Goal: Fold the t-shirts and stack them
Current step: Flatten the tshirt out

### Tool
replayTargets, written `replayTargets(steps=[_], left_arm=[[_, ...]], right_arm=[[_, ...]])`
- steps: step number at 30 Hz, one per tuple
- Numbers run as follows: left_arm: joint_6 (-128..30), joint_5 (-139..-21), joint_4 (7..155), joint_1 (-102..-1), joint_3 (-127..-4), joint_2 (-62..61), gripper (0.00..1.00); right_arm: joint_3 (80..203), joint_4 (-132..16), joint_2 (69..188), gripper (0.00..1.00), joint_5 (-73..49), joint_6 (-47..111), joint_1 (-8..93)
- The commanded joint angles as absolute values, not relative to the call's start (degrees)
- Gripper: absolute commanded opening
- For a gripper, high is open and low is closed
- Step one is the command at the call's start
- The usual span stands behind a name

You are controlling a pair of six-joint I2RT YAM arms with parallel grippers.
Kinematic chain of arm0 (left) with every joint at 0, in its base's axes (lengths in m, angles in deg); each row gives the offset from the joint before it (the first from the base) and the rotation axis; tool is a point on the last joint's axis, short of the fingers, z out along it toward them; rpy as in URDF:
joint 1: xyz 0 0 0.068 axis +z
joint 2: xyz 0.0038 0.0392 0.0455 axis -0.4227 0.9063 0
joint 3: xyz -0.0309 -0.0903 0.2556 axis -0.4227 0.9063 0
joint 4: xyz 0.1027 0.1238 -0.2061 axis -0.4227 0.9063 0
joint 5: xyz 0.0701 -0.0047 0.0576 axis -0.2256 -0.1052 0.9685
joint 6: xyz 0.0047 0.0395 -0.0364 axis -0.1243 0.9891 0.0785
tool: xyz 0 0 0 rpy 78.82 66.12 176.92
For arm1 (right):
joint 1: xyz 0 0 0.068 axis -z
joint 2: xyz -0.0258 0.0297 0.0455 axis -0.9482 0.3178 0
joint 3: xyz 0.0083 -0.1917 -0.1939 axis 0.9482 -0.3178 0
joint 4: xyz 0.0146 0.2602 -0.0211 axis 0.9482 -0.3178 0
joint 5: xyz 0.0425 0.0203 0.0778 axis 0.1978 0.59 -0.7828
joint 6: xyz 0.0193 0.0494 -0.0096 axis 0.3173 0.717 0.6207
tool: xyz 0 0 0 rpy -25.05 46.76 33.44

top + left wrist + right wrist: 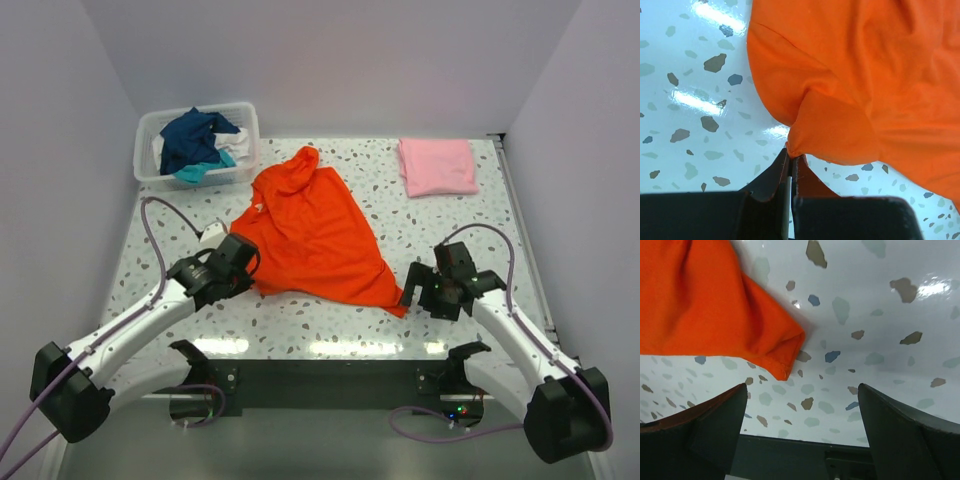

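A bright orange-red t-shirt [315, 235] lies crumpled across the middle of the speckled table. My left gripper [245, 265] sits at its near left edge, shut on a pinched fold of the cloth [830, 130]; the jaws meet at that fold [791, 156]. My right gripper [415, 290] hovers open just off the shirt's near right corner [782, 367], nothing between its fingers [802, 388]. A light pink t-shirt [437, 166] lies folded at the back right. Navy [195, 135], teal [200, 172] and white [236, 140] t-shirts are heaped in the basket.
The translucent white plastic basket [146, 170] stands at the back left corner. Walls close the table on the left, back and right. A dark strip [330, 385] runs along the near edge between the arm bases. A purple cable [155, 225] loops over the left arm.
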State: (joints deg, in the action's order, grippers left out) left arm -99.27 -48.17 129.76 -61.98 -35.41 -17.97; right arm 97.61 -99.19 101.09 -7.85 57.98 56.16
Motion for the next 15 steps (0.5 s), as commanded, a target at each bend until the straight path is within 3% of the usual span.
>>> replayTargets(steps=[1, 5, 15], left_arm=[[-97.66, -45.07, 131.50, -61.66, -38.52, -18.62, 0.00], [-96.95, -45.51, 129.83, -61.66, -39.05, -17.92, 0.00], [-96.95, -45.34, 129.12, -61.66, -38.87, -17.82, 0.00]], right_arm=[[95.27, -98.18, 99.56, 0.93, -15.87, 58.34, 56.18], [92.89, -95.80, 100.00, 0.79, -18.87, 58.00, 54.34], [93.06, -89.56, 105.44, 0.60, -6.04, 63.09, 47.39]])
